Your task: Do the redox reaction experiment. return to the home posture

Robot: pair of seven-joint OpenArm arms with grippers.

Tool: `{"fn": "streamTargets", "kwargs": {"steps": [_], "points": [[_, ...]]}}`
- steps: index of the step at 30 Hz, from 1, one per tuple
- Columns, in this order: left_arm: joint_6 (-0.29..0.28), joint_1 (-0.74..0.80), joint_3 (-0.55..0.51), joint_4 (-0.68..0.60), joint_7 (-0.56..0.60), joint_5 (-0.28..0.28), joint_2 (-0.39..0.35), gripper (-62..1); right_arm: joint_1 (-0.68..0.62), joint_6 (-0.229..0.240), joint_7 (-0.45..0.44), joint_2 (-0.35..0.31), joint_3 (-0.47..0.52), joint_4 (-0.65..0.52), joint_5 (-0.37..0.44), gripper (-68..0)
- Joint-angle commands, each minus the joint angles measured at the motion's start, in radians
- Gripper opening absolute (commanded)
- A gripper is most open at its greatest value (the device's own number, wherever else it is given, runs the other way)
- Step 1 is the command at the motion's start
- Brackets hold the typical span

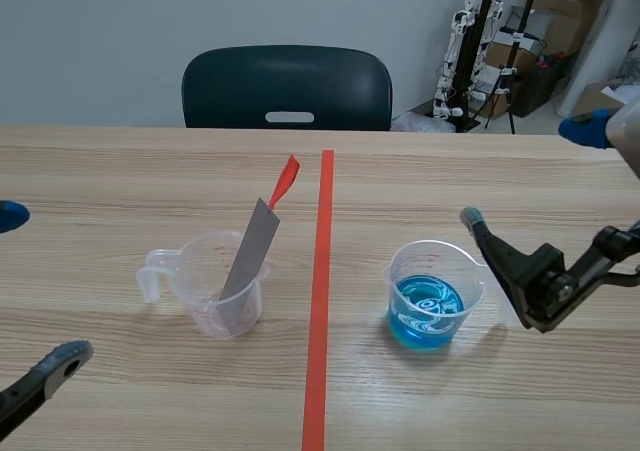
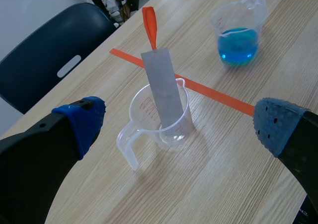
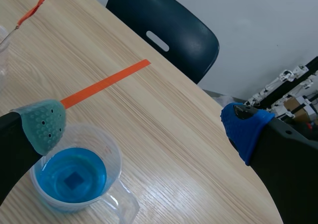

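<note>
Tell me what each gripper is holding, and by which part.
Nothing is held. The left gripper and right gripper are both open; the metal strip leans in the clear beaker, ungripped.

Black and thick-fingered, the left claw (image 2: pixel 180 123) has dotted blue pads (image 2: pixel 83 120), the right claw (image 3: pixel 144 127) one grey-green, one blue.

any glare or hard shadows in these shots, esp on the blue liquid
Scene view: white glints swirl on the liquid; shadows on the table are soft and faint. Left wrist view: the strip is evenly lit, no hot spot. Right wrist view: the liquid reflects a dark square; pale sheen on the wood beside it.
</note>
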State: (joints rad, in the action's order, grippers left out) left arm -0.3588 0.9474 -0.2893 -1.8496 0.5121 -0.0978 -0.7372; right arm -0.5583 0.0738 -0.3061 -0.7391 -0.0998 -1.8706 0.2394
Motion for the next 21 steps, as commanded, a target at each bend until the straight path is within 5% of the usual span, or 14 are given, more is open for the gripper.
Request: {"fn": "streamTargets", "kwargs": {"steps": [1,14,21], "points": [[0.005,-0.003,-0.005,-0.010,0.014,-0.010,0.003,1.4,0.005,-0.007,-0.014,0.003,0.041,-0.017,0.020,0.4],[0.005,-0.003,-0.005,-0.010,0.012,-0.010,0.003,1.4,0.005,0.005,0.011,0.002,0.154,-0.012,0.183,0.4],[0.005,-0.003,-0.005,-0.010,0.011,-0.010,0.003,1.4,0.004,0.036,-0.001,0.002,0.154,0.006,0.188,0.4]]}}
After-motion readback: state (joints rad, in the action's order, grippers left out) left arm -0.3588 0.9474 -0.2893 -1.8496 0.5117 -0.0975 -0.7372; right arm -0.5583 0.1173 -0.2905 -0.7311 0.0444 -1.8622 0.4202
